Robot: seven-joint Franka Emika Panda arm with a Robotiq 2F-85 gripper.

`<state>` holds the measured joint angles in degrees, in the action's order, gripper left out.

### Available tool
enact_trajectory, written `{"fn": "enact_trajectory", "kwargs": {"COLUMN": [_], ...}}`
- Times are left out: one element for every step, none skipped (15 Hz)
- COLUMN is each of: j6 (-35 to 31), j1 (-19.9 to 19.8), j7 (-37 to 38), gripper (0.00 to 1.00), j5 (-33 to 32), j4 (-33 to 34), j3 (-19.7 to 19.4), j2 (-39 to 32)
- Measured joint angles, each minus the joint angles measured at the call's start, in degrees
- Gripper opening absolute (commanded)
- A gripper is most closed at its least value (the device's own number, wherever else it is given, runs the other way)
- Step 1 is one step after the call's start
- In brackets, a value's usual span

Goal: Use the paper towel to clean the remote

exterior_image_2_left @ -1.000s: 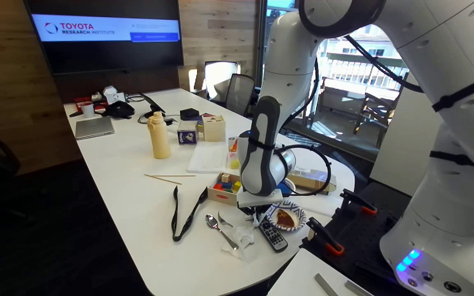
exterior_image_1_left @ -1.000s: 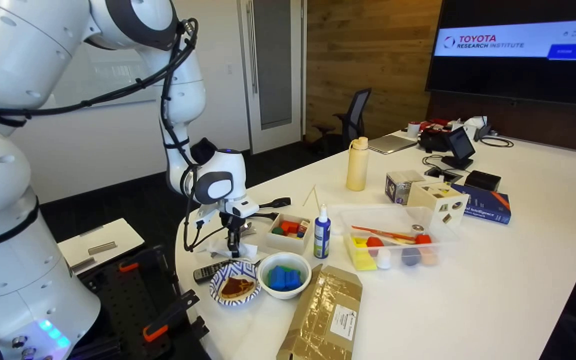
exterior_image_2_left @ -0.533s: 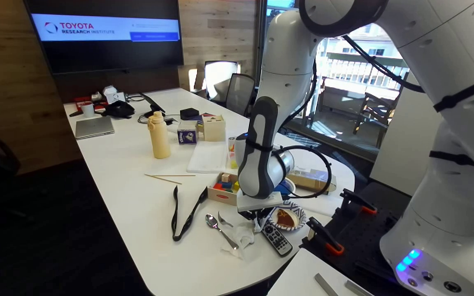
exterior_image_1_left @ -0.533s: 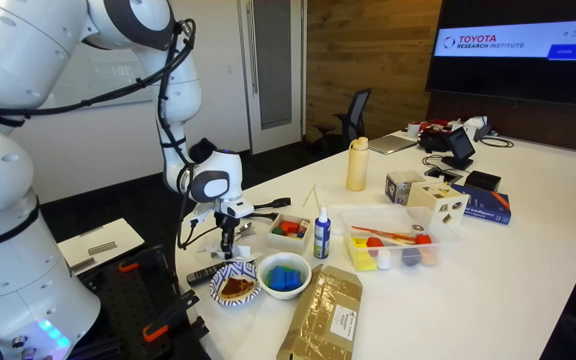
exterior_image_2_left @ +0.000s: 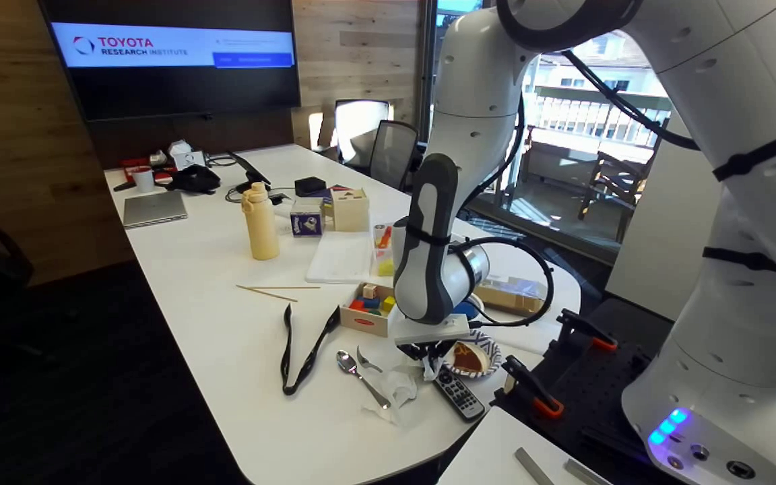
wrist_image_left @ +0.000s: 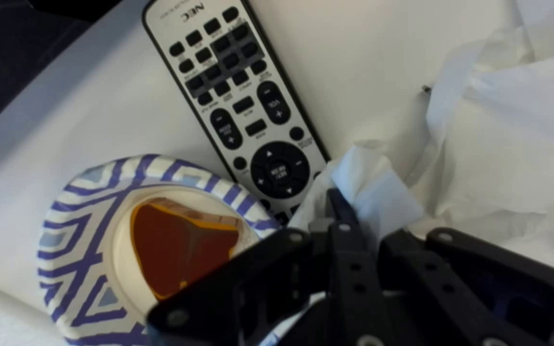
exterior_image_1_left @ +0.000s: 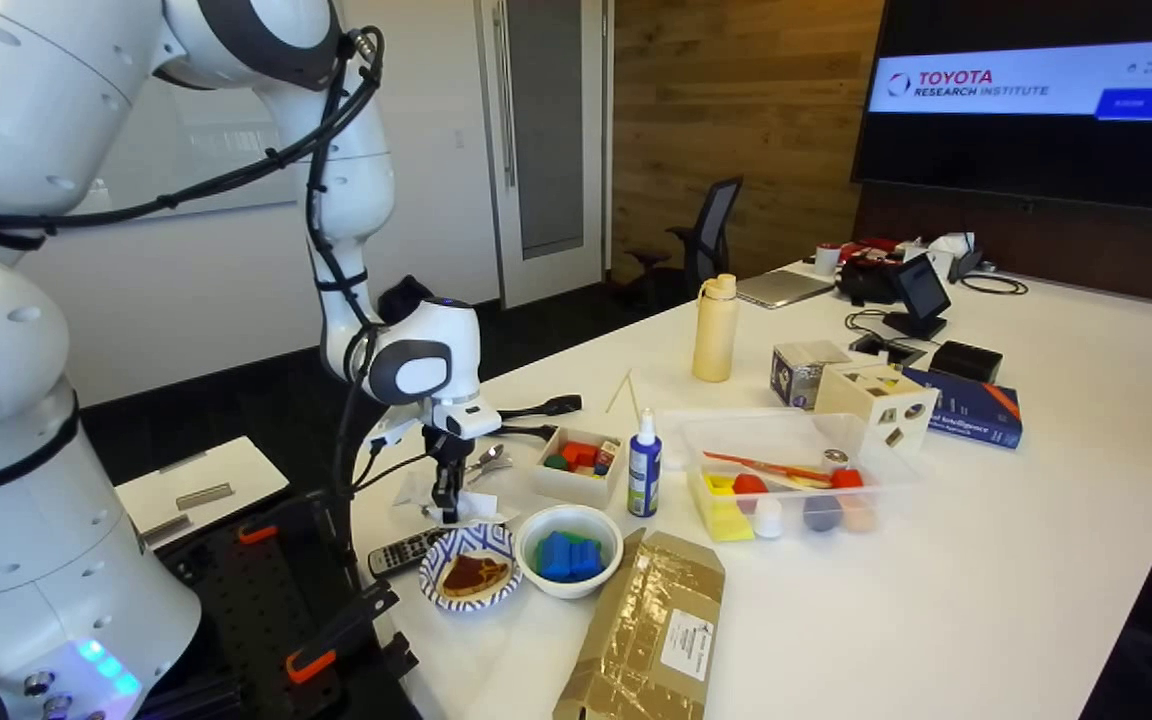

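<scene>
Our gripper (wrist_image_left: pixel 346 214), in the wrist view, has its fingers together, clamped on a tuft of the paper towel (wrist_image_left: pixel 488 156). The remote (wrist_image_left: pixel 250 110) lies face up, its long axis running up and leftward from that tuft, which covers a little of the arrow-button end; whether it presses down we cannot tell. The patterned plate (wrist_image_left: pixel 75 235) sits just beside the same end. In an exterior view, we find the remote's far end pointing away from the gripper towards the edge of the table (exterior_image_1_left: pixel 836 600). In an exterior view with the spoon (exterior_image_2_left: pixel 369 386) lying against the towel, we see the loose bulk on the gripper's other side from the remote. We judge this the wiping step: the stroke should run along the remote towards its far end, clear of the plate.
</scene>
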<state>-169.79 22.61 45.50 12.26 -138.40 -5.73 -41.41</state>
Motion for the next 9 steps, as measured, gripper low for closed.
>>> {"fn": "enact_trajectory", "kwargs": {"j6": [0.2, 0.7, 1.8, 3.5, 5.6, 7.8, 10.1, 12.4, 14.5], "j1": [-0.5, -1.3, -2.4, -3.7, -5.0, -6.3, -7.4, -8.4, -9.0], "j7": [-0.1, -0.2, -0.3, -0.5, -0.9, -1.5, -2.0, -2.6, -2.9], "gripper": [0.01, 0.01, 0.01, 0.01, 0.01, 0.01, 0.01, 0.01, 0.01], "j5": [0.2, 0.2, 0.2, 0.2, 0.2, 0.2, 0.2, 0.2, 0.2], "j4": [-0.5, -1.1, -1.4, -1.5, -1.5, -1.4, -1.2, -0.9, -0.7], "j3": [0.2, 0.5, 1.0, 1.7, 2.4, 3.0, 3.6, 3.9, 4.1], "j2": [0.4, 0.8, 1.2, 1.4, 1.6, 1.7, 1.8, 1.8, 1.7]}}
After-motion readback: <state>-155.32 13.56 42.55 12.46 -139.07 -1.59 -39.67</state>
